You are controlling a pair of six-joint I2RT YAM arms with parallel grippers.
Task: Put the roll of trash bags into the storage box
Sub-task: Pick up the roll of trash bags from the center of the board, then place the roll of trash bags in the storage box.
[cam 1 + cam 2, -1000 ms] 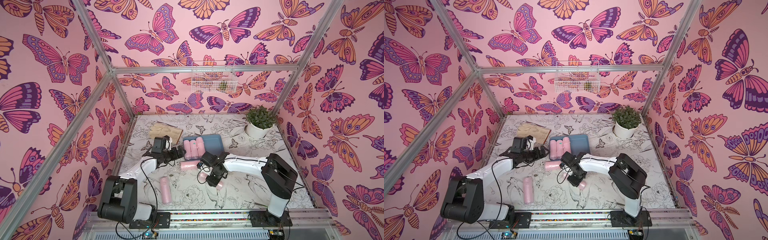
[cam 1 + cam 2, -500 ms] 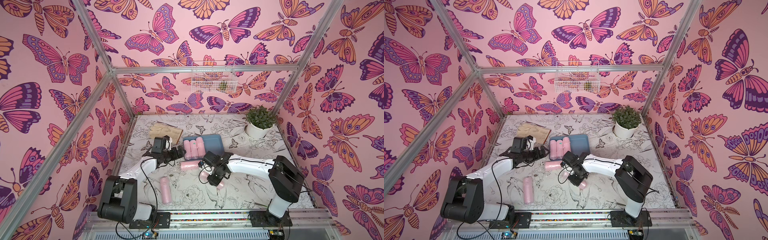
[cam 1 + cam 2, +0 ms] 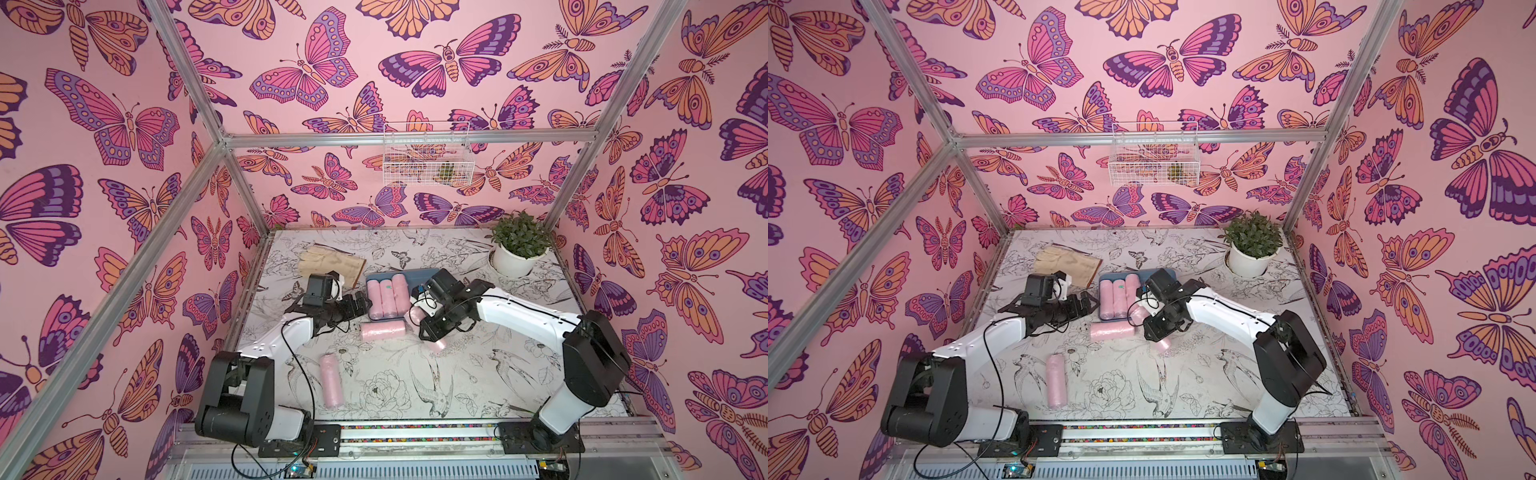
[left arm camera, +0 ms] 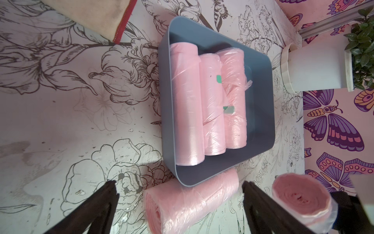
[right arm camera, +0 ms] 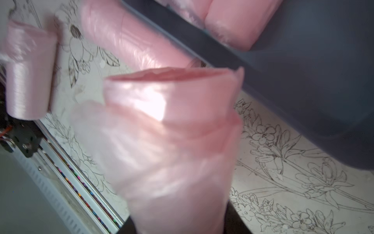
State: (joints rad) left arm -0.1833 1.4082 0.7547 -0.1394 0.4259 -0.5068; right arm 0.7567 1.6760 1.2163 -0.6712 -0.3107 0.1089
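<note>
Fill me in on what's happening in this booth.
The right gripper is shut on a pink roll of trash bags, holding it just outside the near edge of the blue storage box. Three rolls already lie side by side in the box. The left gripper hangs open and empty beside the box. Two more rolls lie on the table: one roll right in front of the box, another roll nearer the left arm's base.
</note>
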